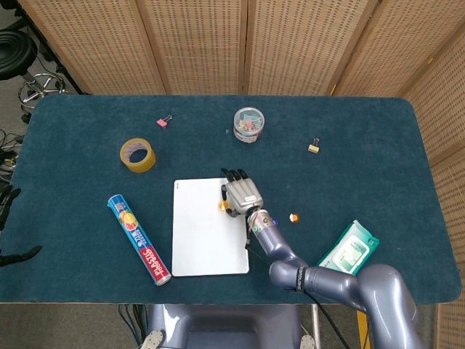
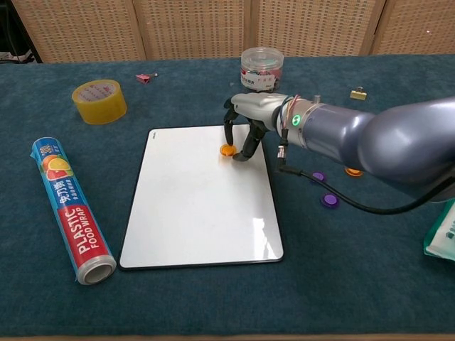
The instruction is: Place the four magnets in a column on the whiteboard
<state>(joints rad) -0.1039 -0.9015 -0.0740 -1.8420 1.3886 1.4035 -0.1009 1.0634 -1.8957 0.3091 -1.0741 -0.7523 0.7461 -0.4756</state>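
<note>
one orange magnet [image 2: 227, 150] is pinched in your right hand [image 2: 242, 128], fingers clamped on it, low over the upper right part of the whiteboard [image 2: 192, 213]; whether it touches the surface you cannot tell. a second orange magnet [image 1: 293, 217] and two purple magnets [image 2: 329, 200] lie on the blue table [image 1: 363, 145] right of the board. your left hand [image 1: 9, 229] barely shows at the left edge of the head view, and its fingers' state cannot be made out.

glossy whiteboard [image 2: 199, 206], matt cloth table [image 2: 355, 284]
</note>
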